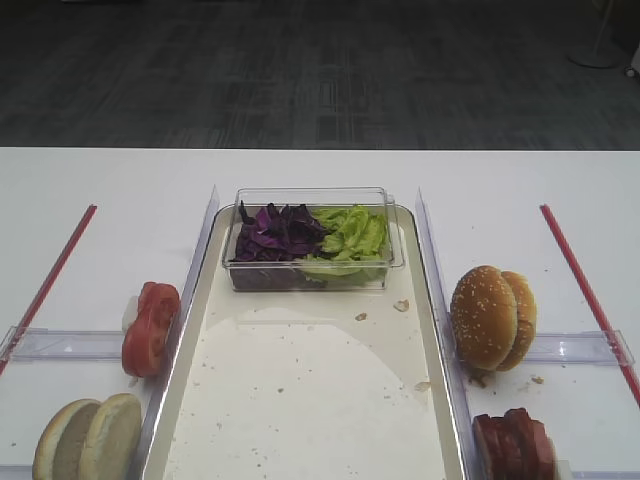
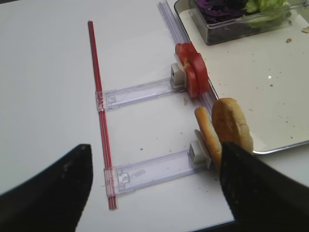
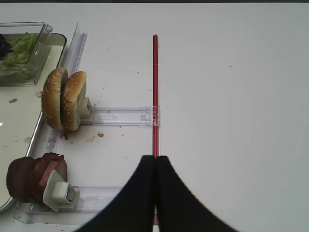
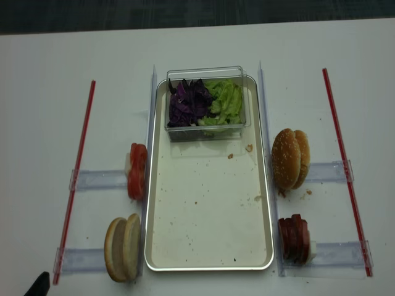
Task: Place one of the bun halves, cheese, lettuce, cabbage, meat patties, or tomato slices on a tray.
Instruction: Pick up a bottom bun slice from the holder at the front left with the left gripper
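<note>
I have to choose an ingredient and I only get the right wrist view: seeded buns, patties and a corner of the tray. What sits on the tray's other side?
Observer: Left of the tray, the tomato slices stand on edge in a clear holder.
Operator: Any buns over there?
Observer: Yes. The pale bun halves stand on edge in the next holder, nearer the robot than the tomato slices.
Operator: Is anything gripped on that side?
Observer: No. In the left wrist view the left gripper is open, with nothing between its fingers. The bun halves are close beside one finger.
</note>
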`<state>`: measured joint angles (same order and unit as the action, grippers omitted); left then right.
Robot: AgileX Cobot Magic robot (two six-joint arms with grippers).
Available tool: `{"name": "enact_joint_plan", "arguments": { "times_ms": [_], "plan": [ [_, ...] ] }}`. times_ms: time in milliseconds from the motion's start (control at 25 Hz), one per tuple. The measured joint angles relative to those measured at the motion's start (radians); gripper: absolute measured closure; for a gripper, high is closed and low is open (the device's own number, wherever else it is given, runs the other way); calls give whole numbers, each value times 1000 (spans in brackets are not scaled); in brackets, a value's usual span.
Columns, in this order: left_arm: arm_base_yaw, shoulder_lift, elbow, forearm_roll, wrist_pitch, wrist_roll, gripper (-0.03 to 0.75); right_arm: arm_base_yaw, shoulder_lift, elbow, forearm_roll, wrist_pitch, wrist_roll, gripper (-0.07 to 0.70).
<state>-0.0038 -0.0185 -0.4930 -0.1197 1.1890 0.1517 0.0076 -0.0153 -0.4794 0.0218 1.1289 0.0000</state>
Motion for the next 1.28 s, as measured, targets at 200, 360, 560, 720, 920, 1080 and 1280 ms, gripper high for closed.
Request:
{"name": "enact_joint_plan", "arguments": {
  "times_ms": [200,360,560,720,920,1080,1280],
  "plan": [
    [0,0,0,3,0,0,216,0,0,0,0,0,0,267],
    [0,0,0,3,0,0,249,0,0,0,0,0,0,267],
    [0,16,0,6,0,0,265,0,0,0,0,0,0,267],
    [0,95,0,6,0,0,265,0,0,0,0,0,0,267],
    [0,197,0,8,-3,0,265,0,0,0,0,0,0,267],
    [0,268,-12,17,-5,0,265,0,0,0,0,0,0,267],
    [0,348,-51,47,-6,0,265,0,0,0,0,0,0,267]
  ]
}}
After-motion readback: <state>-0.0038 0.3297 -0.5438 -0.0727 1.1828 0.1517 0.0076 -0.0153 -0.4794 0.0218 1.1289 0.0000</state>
